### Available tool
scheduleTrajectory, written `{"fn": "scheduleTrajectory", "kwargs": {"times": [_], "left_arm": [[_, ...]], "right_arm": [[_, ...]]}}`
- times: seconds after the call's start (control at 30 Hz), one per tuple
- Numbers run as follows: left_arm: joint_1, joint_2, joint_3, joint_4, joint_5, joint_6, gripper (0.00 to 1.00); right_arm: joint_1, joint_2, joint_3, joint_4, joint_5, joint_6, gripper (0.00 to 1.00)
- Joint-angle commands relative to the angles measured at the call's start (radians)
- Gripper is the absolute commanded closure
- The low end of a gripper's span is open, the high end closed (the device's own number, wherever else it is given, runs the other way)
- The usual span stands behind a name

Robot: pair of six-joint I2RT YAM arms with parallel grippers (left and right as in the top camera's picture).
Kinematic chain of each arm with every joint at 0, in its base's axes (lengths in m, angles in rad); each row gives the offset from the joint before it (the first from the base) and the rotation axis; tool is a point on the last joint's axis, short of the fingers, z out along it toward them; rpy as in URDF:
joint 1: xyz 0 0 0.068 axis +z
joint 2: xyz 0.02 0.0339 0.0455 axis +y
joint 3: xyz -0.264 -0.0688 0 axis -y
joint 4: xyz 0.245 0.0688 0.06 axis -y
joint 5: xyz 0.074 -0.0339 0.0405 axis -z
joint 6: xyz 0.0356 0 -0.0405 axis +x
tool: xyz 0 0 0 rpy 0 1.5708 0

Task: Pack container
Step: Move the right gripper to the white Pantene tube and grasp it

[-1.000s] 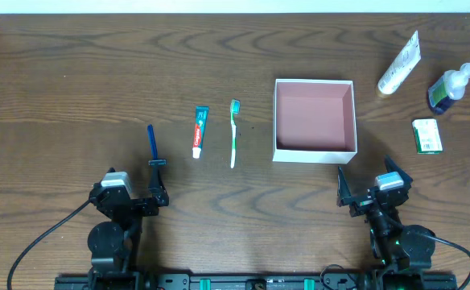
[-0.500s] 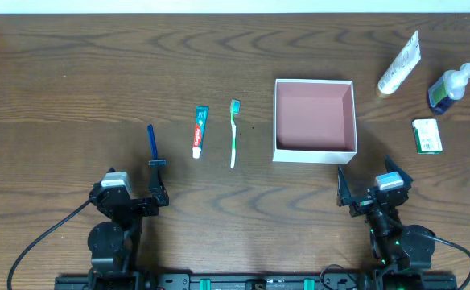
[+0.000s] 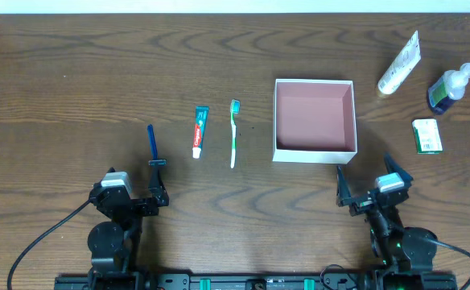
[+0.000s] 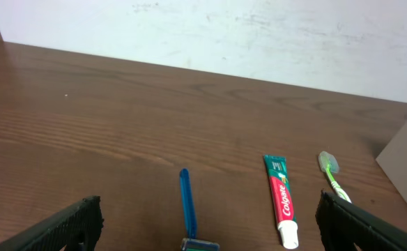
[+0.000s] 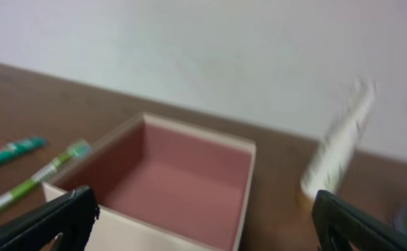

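Observation:
The container [image 3: 315, 117], a square white-walled box with a dusty-pink inside, sits right of centre with nothing in it. My right gripper [image 3: 368, 185] hovers open just in front of its near wall. In the blurred right wrist view the container [image 5: 182, 181] fills the space ahead of the open right gripper [image 5: 203, 219]. My left gripper [image 3: 130, 188] stands open at the lower left. The left wrist view shows a blue razor [image 4: 187, 209] lying between the spread fingers of the left gripper [image 4: 207, 223], apart from both.
A toothpaste tube [image 3: 199, 130] and a green toothbrush [image 3: 234, 133] lie left of the container, beside the blue razor [image 3: 151, 145]. At the far right are a white tube [image 3: 401, 64], a pump bottle [image 3: 452, 86] and a green-and-white soap packet [image 3: 427, 135].
The right gripper has shifted very slightly to the left. The left arm and all the objects are where they were.

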Motion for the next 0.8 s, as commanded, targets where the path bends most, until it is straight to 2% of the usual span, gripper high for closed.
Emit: {"fn": "scheduleTrajectory", "kwargs": {"times": [0.0,0.1,0.23,0.37,0.47,0.53,0.6,0.77], "left_arm": [[0.003,-0.006,-0.018,-0.029,0.014,0.014,0.02],[0.003,-0.006,-0.018,-0.029,0.014,0.014,0.02],[0.003,-0.006,-0.018,-0.029,0.014,0.014,0.02],[0.003,-0.006,-0.018,-0.029,0.014,0.013,0.02],[0.003,-0.006,-0.018,-0.029,0.014,0.014,0.02],[0.003,-0.006,-0.018,-0.029,0.014,0.014,0.02],[0.003,-0.006,-0.018,-0.029,0.014,0.014,0.02],[0.003,-0.006,-0.018,-0.029,0.014,0.014,0.02]], "right_arm": [[-0.009,-0.003,0.007,0.067,-0.122,-0.009,0.01],[-0.009,0.006,0.051,0.149,-0.135,-0.048,0.01],[-0.009,0.092,0.211,0.109,-0.06,-0.141,0.01],[-0.01,0.296,0.42,0.06,-0.029,-0.261,0.01],[-0.01,0.547,0.657,-0.029,0.055,-0.312,0.01],[-0.021,0.714,0.826,-0.13,0.106,-0.316,0.01],[-0.051,0.909,1.056,-0.32,0.107,-0.308,0.01],[-0.121,1.403,1.72,-0.931,0.003,-0.243,0.01]]}}
